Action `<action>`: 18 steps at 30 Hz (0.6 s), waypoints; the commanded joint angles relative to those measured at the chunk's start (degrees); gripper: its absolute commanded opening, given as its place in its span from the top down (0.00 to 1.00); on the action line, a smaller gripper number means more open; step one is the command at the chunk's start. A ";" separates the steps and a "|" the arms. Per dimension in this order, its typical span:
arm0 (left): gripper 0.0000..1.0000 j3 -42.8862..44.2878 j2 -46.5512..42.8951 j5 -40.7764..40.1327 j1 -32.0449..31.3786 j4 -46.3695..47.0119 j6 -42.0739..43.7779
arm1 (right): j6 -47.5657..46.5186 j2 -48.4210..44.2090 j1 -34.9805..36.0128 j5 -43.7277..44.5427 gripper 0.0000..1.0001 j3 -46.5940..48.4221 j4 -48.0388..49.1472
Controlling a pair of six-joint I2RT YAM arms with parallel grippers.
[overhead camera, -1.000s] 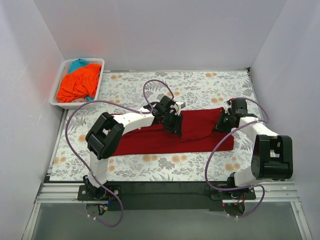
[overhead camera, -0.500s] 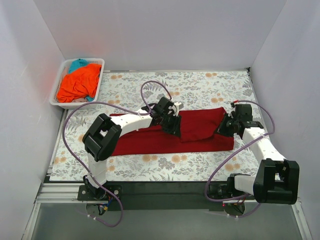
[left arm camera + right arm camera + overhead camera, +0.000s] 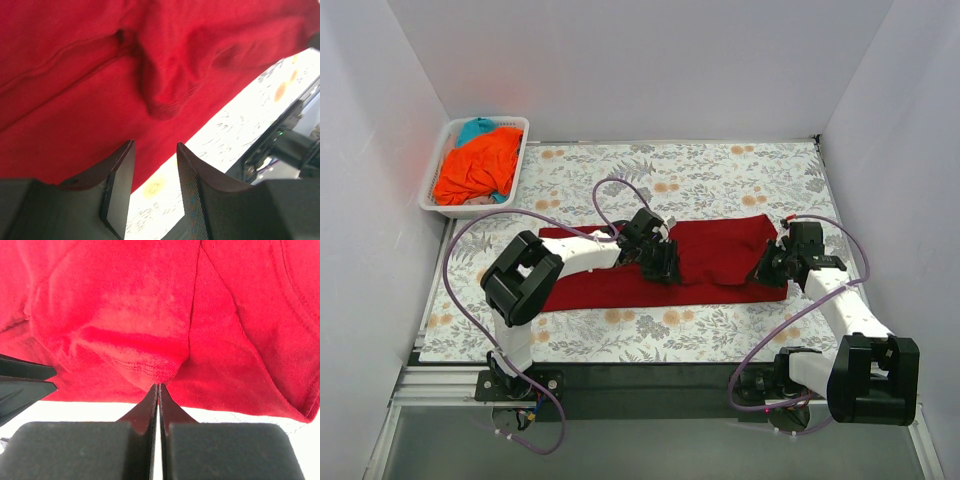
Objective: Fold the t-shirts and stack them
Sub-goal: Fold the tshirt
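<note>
**Red tee laid out flat, one claw loose, one pinching**

The left arm (image 3: 570,250) is stretched low from its base toward the middle of the worktop (image 3: 720,170), with its elbow parked by the cloth's left end. The left claw (image 3: 155,145) is held released over the dark red t-shirt (image 3: 620,285), fingers apart and nothing caught between them. The right arm (image 3: 845,310) is bent up from its base and angled in toward the shirt's right end. The right claw (image 3: 158,386) is clenched tight, and a bit of stitched hem looks to be nipped right at its tips. The dark red t-shirt is spread in a long band across the middle of the worktop, with its right part doubled over into a rumpled flap. The orange t-shirt (image 3: 480,165) and the teal t-shirt (image 3: 477,127) are piled in the white basket (image 3: 470,211) at the far left corner.
</note>
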 commanded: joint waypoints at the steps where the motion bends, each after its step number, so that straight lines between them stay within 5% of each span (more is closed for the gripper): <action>1: 0.62 0.73 -2.78 -1.59 -1.08 3.23 -3.67 | 0.75 -1.36 0.21 -0.79 0.99 -1.42 -0.87; 18: 0.64 10.05 5.22 -6.24 -2.49 -3.27 -4.46 | 1.37 -2.15 0.21 -1.76 0.99 -2.48 -0.78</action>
